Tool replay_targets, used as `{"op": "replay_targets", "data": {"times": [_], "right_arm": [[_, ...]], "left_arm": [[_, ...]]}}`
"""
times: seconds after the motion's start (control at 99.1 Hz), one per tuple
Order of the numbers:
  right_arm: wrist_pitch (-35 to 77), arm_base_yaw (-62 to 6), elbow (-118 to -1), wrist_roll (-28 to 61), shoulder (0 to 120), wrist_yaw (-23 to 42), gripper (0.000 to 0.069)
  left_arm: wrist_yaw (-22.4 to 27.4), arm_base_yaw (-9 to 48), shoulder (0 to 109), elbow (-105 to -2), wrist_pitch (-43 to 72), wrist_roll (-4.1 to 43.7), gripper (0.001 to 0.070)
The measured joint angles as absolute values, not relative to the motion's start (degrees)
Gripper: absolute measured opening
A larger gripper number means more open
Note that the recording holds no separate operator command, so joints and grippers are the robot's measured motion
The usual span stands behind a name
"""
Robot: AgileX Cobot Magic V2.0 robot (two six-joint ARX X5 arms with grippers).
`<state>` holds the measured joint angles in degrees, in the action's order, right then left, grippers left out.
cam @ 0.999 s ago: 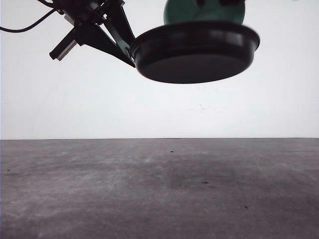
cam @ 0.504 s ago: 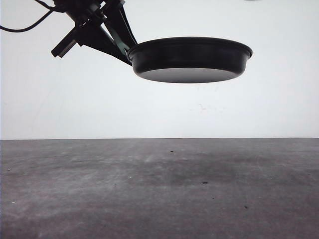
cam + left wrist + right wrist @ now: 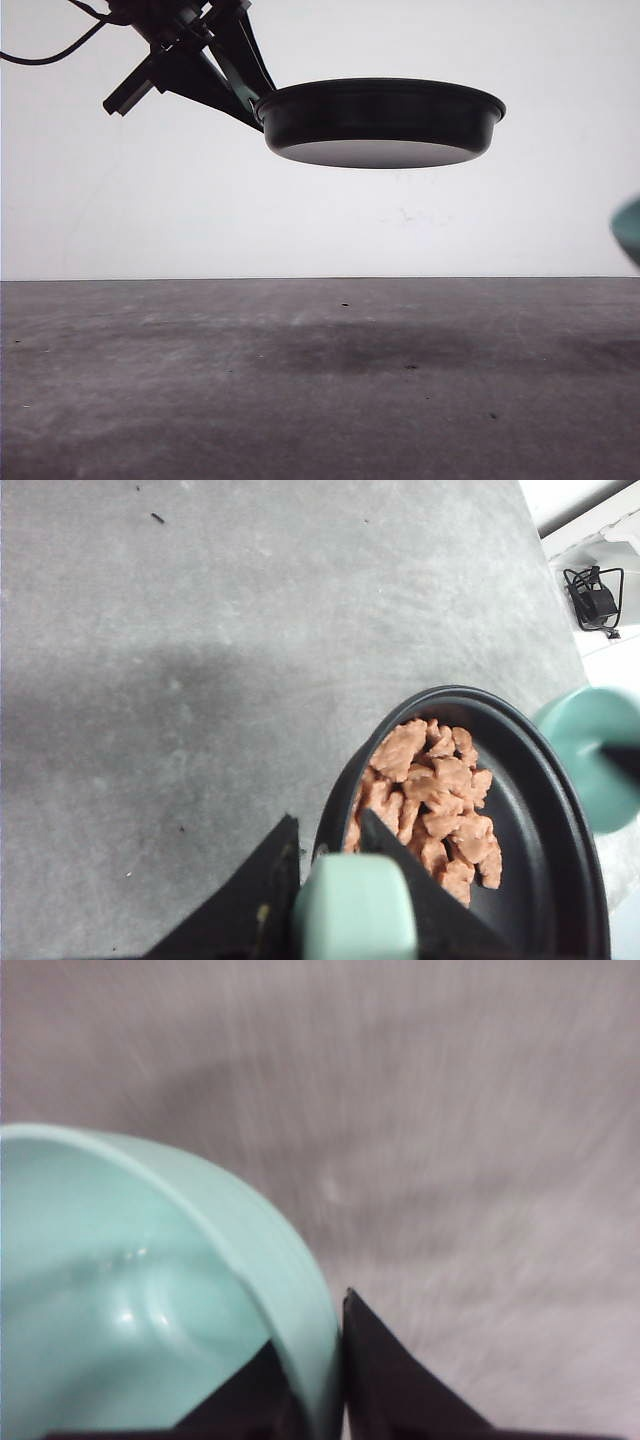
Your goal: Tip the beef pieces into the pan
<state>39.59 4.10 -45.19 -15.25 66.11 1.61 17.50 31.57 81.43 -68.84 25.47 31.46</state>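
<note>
From the front, the wide shallow round black pan (image 3: 383,122) hangs level in the air, well above the grey table (image 3: 320,390), with its light grey underside showing and a soft shadow on the surface beneath it. The left gripper (image 3: 215,70) comes in from the upper left and has the pan by its handle side. Looking down from that arm's wrist, the two black fingers (image 3: 265,890) sit tight on either side of the short pale mint-green rounded handle (image 3: 355,908), clamped on it with no gap. Inside the pan lies the heap of small flat orange-brown beef pieces (image 3: 428,806), gathered on the half of the pan floor nearest the handle, while the far part of the black floor is bare. Just past the pan's far rim in that same view sits a teal-green bowl (image 3: 593,752), close beside the pan, though whether they touch I cannot tell. From the front, only a sliver of this bowl (image 3: 629,229) peeks in at the right edge, lower than the pan and well apart from it. The right gripper (image 3: 318,1380) pinches the bowl's rim (image 3: 300,1290) between its dark fingers, one inside and one outside the wall, and the pale green inside of the bowl looks empty, though the view is blurred
</note>
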Motion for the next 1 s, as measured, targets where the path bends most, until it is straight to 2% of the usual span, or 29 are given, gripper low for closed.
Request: {"op": "replay_targets", "data": {"times": [0.172,0.515,0.575,0.676,0.736,0.827,0.999], "right_arm": [[33.91,4.54,-36.21,-15.25,66.08,0.58,0.0022],[29.47,5.69,-34.65,-14.74,65.56,1.15,0.0037],[29.50,5.74,-34.57,-14.11,65.56,1.91,0.0125],[29.80,5.74,-34.44,-13.65,65.56,3.75,0.0410],[29.76,5.74,-34.44,-13.61,65.54,4.47,0.0522],[29.87,5.74,-34.50,-13.50,64.71,5.41,0.0583],[32.03,5.74,-40.27,-13.28,60.66,6.00,0.0600]], "left_arm": [[17.47,31.57,80.23,-68.86,25.52,30.96,0.0055],[17.50,31.57,78.96,-68.86,25.56,30.85,0.0055],[17.50,31.57,78.96,-68.86,25.69,30.85,0.0055],[17.50,31.57,78.96,-68.86,25.85,30.85,0.0055],[17.50,31.57,78.96,-68.86,25.93,30.85,0.0055],[17.43,31.57,78.96,-68.86,25.93,30.85,0.0055],[15.55,31.57,78.96,-68.86,25.93,30.83,0.0055]]}}
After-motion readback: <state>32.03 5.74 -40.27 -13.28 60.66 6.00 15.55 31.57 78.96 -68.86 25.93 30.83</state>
